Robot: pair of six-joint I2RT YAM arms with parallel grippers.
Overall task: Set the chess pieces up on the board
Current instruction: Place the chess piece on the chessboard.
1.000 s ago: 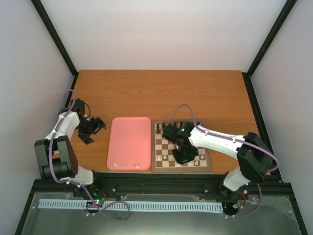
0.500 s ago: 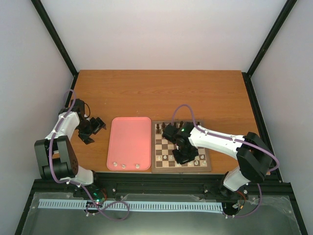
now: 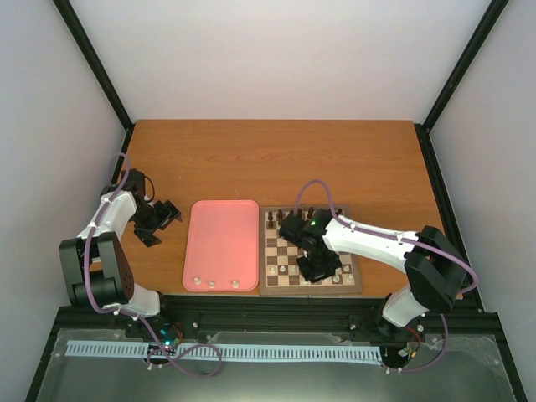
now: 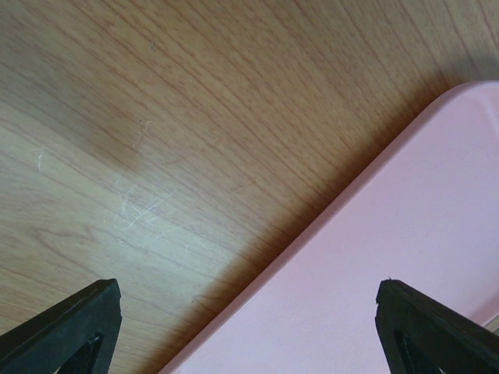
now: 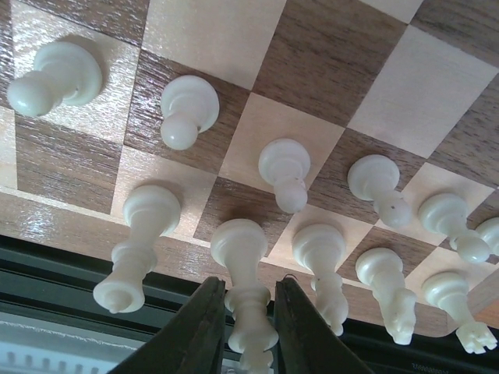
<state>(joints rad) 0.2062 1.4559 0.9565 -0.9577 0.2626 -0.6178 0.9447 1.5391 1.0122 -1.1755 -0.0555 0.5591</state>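
Observation:
The board (image 3: 266, 289) lies right of centre, with cream chess pieces (image 5: 284, 167) standing in its two near rows. My right gripper (image 5: 249, 312) hovers over the near row (image 3: 316, 270). Its dark fingers (image 5: 204, 327) straddle a tall cream piece (image 5: 242, 249) that stands on a dark square. A thin gap shows on each side, so the jaws are narrowly open around it. Three more cream pieces (image 3: 211, 284) lie at the near end of the pink tray (image 3: 222, 234). My left gripper (image 3: 163, 219) rests open beside the tray's left edge, nothing between its fingers (image 4: 86, 319).
Dark brown pieces (image 3: 289, 216) stand along the board's far row. In the left wrist view the pink tray's rim (image 4: 327, 218) runs diagonally across the wooden table (image 4: 156, 117). A black rail (image 3: 276, 306) borders the table's near edge.
The right gripper's jaws have eased slightly apart around the tall cream piece. Neither arm has visibly moved.

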